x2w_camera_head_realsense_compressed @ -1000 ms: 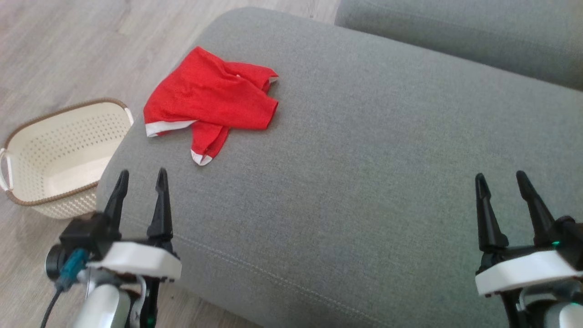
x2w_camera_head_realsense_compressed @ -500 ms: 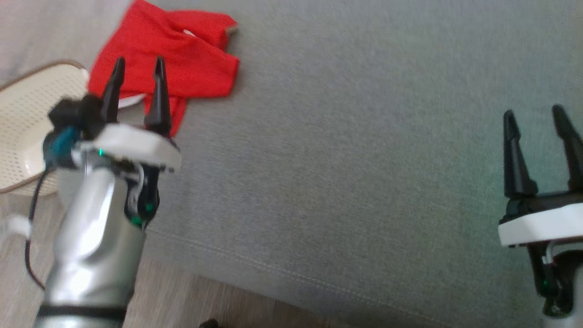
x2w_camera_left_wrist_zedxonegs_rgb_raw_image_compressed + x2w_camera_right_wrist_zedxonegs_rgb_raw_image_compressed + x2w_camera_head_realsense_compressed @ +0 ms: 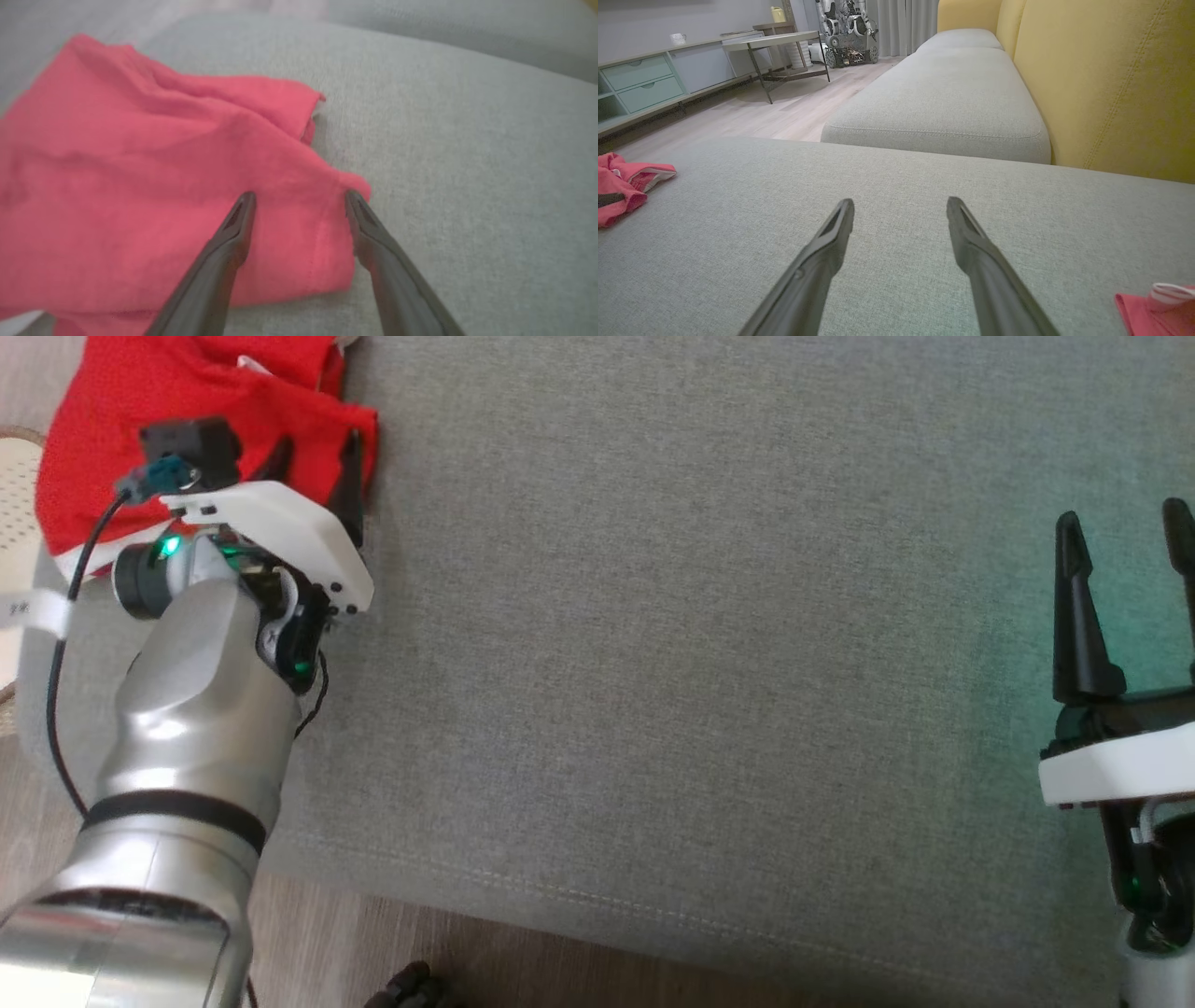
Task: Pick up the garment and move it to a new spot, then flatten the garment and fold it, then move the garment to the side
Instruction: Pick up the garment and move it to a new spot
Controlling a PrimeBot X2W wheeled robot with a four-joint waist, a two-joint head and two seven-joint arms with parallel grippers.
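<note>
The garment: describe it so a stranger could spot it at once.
Find the broad grey sofa cushion. At its left edge, beside the cream basket, a crumpled garment lies under the open fingers of the left gripper. Bright red with white trim sets it apart.

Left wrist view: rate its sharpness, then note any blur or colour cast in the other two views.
Left wrist view: soft throughout; the crumpled red fabric garment reads washed-out pink, and the open left gripper smears. Right wrist view: crisp, evenly lit grey fabric sofa cushion. Head view: fairly sharp, green tint on the cushion beside the open right gripper.
</note>
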